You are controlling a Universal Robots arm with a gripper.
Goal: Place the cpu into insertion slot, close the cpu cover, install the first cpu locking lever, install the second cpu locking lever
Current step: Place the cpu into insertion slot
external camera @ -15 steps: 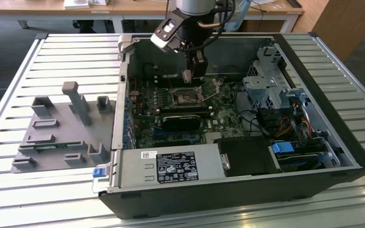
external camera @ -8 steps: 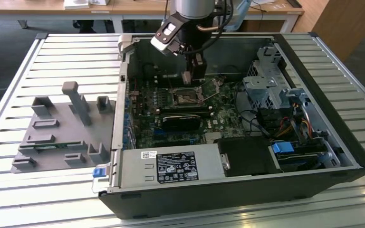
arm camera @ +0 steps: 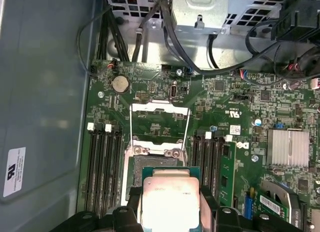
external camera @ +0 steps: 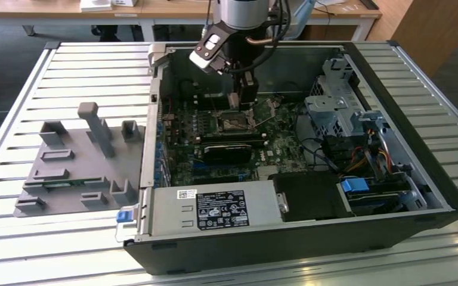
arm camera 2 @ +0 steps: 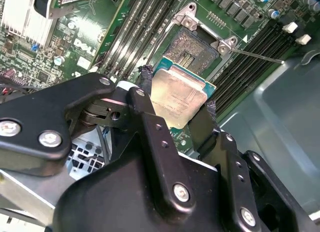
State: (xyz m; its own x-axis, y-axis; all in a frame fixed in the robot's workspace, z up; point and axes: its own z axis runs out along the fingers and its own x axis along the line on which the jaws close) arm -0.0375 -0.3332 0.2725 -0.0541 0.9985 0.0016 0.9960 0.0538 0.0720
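Slatted pale metal table (external camera: pixel 70 65) spanned exterior view, slats running side to side. Glare lay on slats (strongest along near edge). Beyond far edge, wooden desk (external camera: pixel 173 9) stood on white legs (external camera: pixel 28 28), white items (external camera: pixel 105 5) on top. Dark grey floor (external camera: pixel 6 42) showed beneath desk. Wooden panel (external camera: pixel 436 30) stood at exterior view's right, upper corner.

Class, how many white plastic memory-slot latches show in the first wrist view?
4 white plastic latches: two on one side of the square black socket, two on the other; more may be hidden.
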